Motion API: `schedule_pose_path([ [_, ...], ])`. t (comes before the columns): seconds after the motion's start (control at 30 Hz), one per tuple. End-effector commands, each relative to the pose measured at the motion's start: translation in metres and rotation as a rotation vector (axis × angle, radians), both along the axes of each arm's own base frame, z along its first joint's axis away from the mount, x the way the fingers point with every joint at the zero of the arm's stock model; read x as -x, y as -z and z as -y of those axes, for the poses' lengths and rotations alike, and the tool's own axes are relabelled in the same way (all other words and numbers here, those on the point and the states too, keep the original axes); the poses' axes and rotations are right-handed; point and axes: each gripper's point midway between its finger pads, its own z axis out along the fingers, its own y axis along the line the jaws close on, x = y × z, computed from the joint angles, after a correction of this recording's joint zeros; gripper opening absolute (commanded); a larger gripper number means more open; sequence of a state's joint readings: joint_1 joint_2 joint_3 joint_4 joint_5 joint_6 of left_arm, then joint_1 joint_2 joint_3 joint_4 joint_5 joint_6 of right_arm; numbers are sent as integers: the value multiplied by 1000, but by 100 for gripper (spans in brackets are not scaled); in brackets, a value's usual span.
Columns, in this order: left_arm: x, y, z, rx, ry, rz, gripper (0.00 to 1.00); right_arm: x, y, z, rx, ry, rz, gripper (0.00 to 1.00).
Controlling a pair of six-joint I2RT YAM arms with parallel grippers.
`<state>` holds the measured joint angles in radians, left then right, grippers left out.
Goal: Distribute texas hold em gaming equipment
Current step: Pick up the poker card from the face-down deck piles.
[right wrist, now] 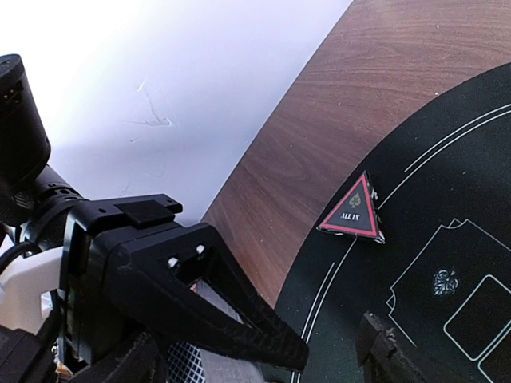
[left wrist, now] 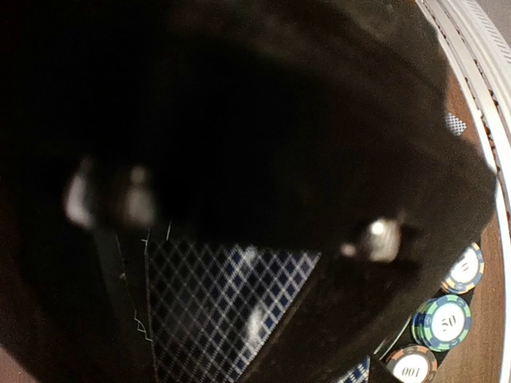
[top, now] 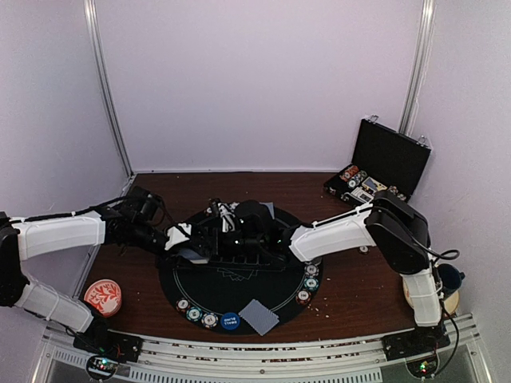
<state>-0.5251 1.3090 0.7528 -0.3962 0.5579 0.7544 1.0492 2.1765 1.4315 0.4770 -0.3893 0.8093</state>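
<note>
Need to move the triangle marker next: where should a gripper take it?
The triangle marker lies flat on the mat, face up, so probably come from straight above and pinch its thin edges: one side against the opposite tip.

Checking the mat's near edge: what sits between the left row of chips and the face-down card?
A blue button disc lies between the chips and the card, shown in the top view.

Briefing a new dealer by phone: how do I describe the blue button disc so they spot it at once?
Find the round black mat on the brown table. At its near edge, the blue button disc lies between striped chips and a face-down card. It alone is plain blue with white lettering.
</note>
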Motion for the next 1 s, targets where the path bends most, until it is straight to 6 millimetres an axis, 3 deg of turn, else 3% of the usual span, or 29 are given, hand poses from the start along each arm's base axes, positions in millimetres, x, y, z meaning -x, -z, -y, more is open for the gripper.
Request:
schedule_pose_path([
  [0.0,4,-9,4,34,33,24,13,-2,17,0,50,-4,-20,80],
  [0.27,4,-9,5,36,34,17,13,-10,32,28,84,39,-30,69],
  [0.5,3,-7,5,29,28,11,13,-23,37,45,123,80,-20,43],
  [0.77,1,-2,4,17,25,1,13,-13,19,48,89,31,-14,29],
  [0.97,1,-3,4,18,23,2,13,-7,9,57,91,28,1,28],
])
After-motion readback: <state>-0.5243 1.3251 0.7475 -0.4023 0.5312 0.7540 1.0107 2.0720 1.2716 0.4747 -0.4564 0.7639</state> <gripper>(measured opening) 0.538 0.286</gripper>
